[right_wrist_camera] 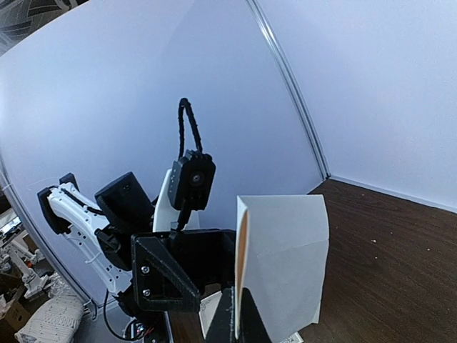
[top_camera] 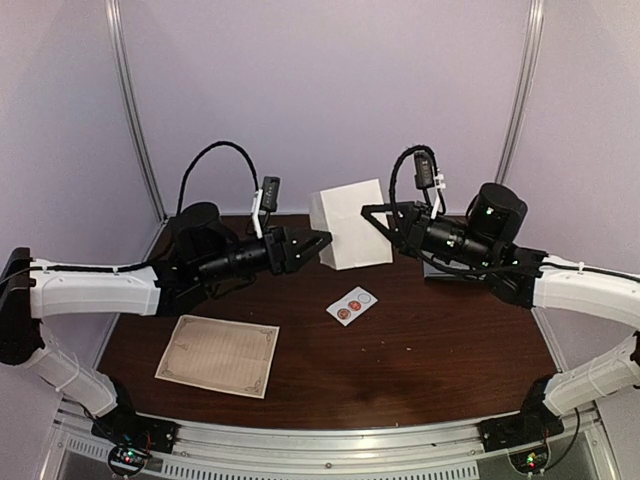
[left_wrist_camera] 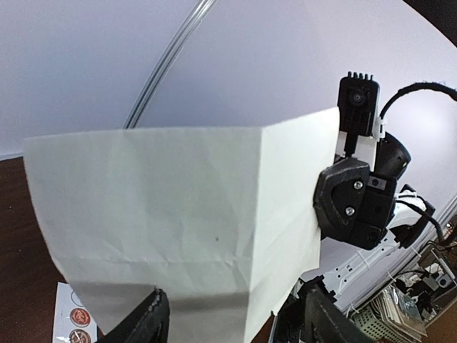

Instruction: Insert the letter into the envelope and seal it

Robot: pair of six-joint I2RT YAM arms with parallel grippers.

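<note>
Table [top_camera: 430,350]: dark wood, bears or lies under all items.
Letter [top_camera: 218,355]: flat on table, near-left, well apart from envelope; not yet inserted.
Envelope [top_camera: 350,225]: raised upright over table's far centre, btwn both grippers. Pale, creased; one edge bowed open in R wrist view.
R gripper [top_camera: 375,218]: at envelope's R edge. Jaws narrow, pinched on that edge; judged to carry the wt.
L gripper [top_camera: 312,243]: at envelope's lower L corner. Jaws wide, fingers [left_wrist_camera: 151,318] either side of lower edge; no pinch seen.
Card [top_camera: 352,303]: small, red stickers, on table just in front of envelope; untouched.
Progress: early. Done: envelope lifted & presented. Left: spread mouth, fetch letter, slide in, fold flap, seal (prob. w/ sticker).
</note>
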